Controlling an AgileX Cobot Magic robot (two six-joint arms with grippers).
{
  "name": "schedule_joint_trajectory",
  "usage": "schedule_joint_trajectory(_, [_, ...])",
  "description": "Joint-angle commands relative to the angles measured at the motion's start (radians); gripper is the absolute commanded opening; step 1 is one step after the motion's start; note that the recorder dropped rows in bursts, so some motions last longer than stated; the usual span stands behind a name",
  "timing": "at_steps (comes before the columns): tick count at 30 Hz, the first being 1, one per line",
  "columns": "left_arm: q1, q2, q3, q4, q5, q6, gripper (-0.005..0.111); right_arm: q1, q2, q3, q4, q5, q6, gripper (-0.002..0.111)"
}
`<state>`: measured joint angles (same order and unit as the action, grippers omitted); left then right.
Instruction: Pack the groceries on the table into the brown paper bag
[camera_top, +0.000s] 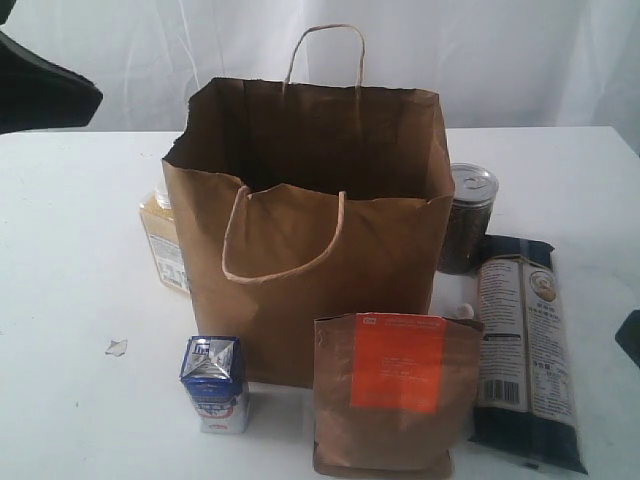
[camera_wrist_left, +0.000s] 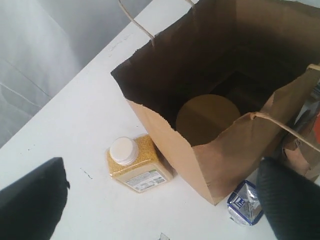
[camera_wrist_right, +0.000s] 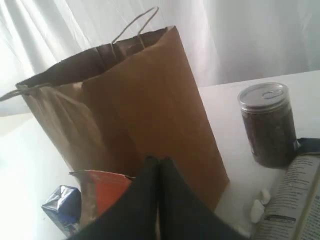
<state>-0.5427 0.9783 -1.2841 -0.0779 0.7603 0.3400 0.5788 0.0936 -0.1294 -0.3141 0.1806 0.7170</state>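
Your brown paper bag (camera_top: 380, 250) stands upright and open-mouthed in the middle of the table (camera_top: 80, 300). A round tan disc on its floor reads as the clear jar with tan lid (camera_wrist_left: 207, 117), so I judge one item packed and five left. Outside the bag, the yellow-grain bottle (camera_top: 165, 245) stands against the left wall. The small blue-white carton (camera_top: 215, 385) stands by the near-left corner. The brown pouch with orange label (camera_top: 395, 400) stands just in front of the near wall, right of centre. The dark tin (camera_top: 468, 220) stands just right of the bag, and the long dark-blue noodle packet (camera_top: 525, 350) lies flat on the near side of the tin. Your left claw (camera_wrist_left: 162, 167) is released, its fingers spread wide with nothing between them, and it hangs high, well out to the left of the bag. The bottle sits below it, in line with the gap, and the carton shows just beside one finger. Your right claw (camera_wrist_right: 159, 170) is clenched and empty, raised well out to the right of the bag. Its tips point at the bag wall beside the pouch's top, but they touch neither one. The tin and the packet lie near it, apart from it.
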Motion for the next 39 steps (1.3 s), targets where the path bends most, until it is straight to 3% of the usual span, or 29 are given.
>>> schedule_joint_trajectory(1, [0.003,-0.013,0.004,-0.003,-0.005,-0.027,0.105,-0.004,-0.006,0.002,0.001,-0.022,0.012,0.0])
schedule_joint_trajectory(11, [0.003,-0.013,0.004,-0.007,-0.004,-0.027,0.105,-0.004,-0.007,0.01,0.007,-0.027,0.012,0.0])
schedule_joint_trajectory(19, [0.003,-0.037,0.079,-0.007,-0.005,-0.029,0.105,-0.004,-0.012,0.094,-0.001,-0.002,0.012,0.0])
schedule_joint_trajectory(25, [0.003,-0.074,0.114,-0.007,-0.012,-0.033,0.105,-0.004,-0.015,0.129,-0.29,-0.027,0.012,0.0])
schedule_joint_trajectory(39, [0.003,-0.083,0.121,-0.013,-0.059,-0.054,0.105,-0.004,-0.015,0.129,-0.24,0.016,0.012,0.0])
